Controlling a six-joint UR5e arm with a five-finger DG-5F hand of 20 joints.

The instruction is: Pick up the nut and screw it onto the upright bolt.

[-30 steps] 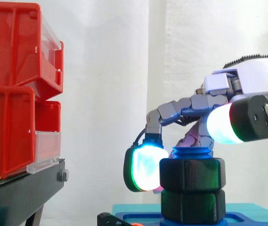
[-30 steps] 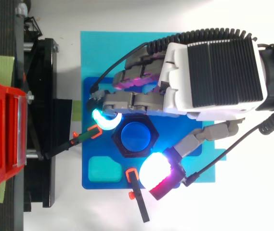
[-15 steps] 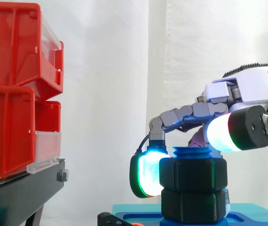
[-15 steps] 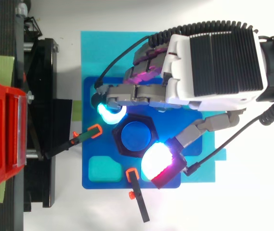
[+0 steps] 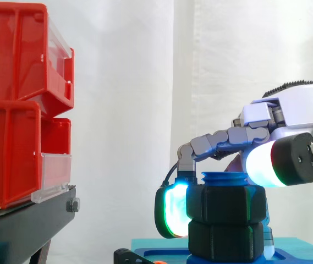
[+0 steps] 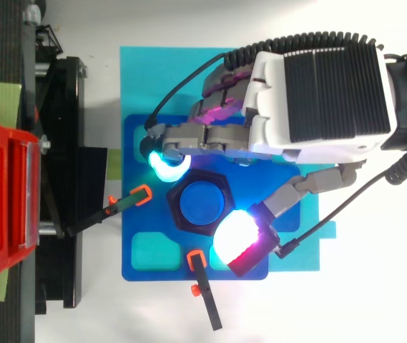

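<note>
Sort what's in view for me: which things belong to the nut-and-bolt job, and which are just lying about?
Job in hand:
- black nut
- upright blue bolt
- hand, fingers at the nut
- blue base plate under the bolt

Lying about:
- red bins
- black stand
- orange-tipped clamps
- cyan mat

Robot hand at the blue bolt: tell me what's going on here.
The robot hand is at the black nut with two glowing pads, one beside it, the other higher up. The nut sits on the upright blue bolt, whose top pokes out above it, with a second black nut directly beneath. The bolt stands on a blue base plate. Whether the nut is fully threaded down cannot be told.
</note>
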